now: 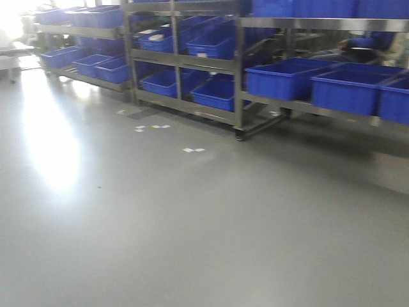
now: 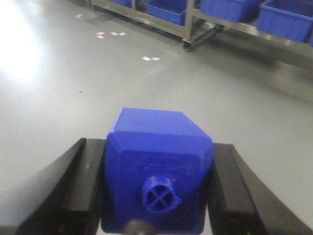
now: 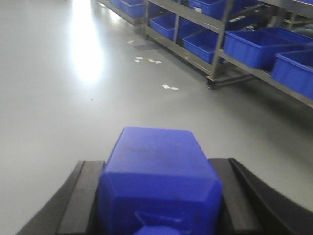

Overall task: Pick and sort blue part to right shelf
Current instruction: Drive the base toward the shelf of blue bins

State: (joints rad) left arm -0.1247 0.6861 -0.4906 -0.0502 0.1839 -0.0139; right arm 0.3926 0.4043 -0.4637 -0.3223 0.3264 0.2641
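Observation:
My left gripper (image 2: 157, 188) is shut on a blue part (image 2: 159, 166), a solid-blue bottle-shaped block whose round cap knob faces the camera. My right gripper (image 3: 159, 196) is shut on an identical blue part (image 3: 159, 176), held the same way between black fingers (image 3: 80, 200). Both are held above the grey floor. The right shelf (image 1: 319, 105) stands at the far right of the front view, a steel rack with large blue bins (image 1: 287, 77). It also shows in the left wrist view (image 2: 234, 24) and in the right wrist view (image 3: 264, 68). Neither gripper shows in the front view.
More steel racks with blue bins (image 1: 214, 93) line the back wall from the centre to the far left (image 1: 89, 64). A rack leg with a caster (image 1: 239, 133) stands out onto the floor. White tape marks (image 1: 193, 150) lie on the grey floor, with glare at left.

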